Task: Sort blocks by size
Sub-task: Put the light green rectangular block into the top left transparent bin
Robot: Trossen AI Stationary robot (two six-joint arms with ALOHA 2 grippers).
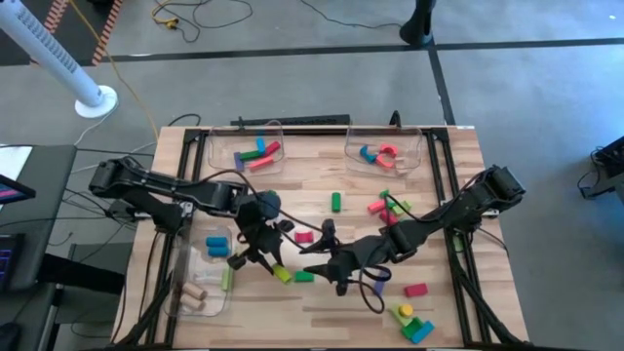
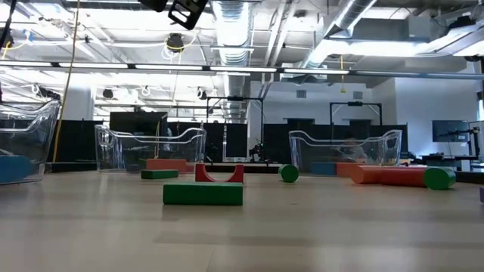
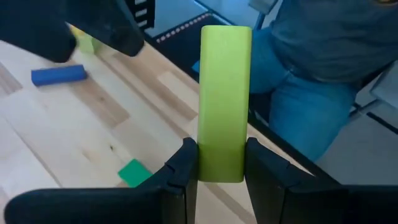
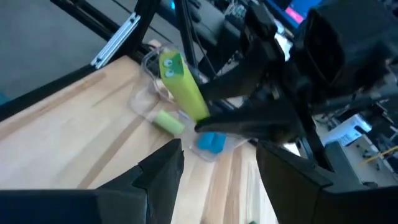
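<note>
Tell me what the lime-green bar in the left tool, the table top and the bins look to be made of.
Lime-green bar, clamped in the left tool: probably painted wood, going by its flat matte colour and squared edges; plastic is possible.
Table top: pale wood planks, grain and joints visible, light sheen.
Bins: clear plastic by the look, since the blocks show through the walls.

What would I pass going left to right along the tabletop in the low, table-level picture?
Clear bin at the left edge → flat green block → long green block in front → red arch → small green cylinder → long red block → green cylinder end.
</note>
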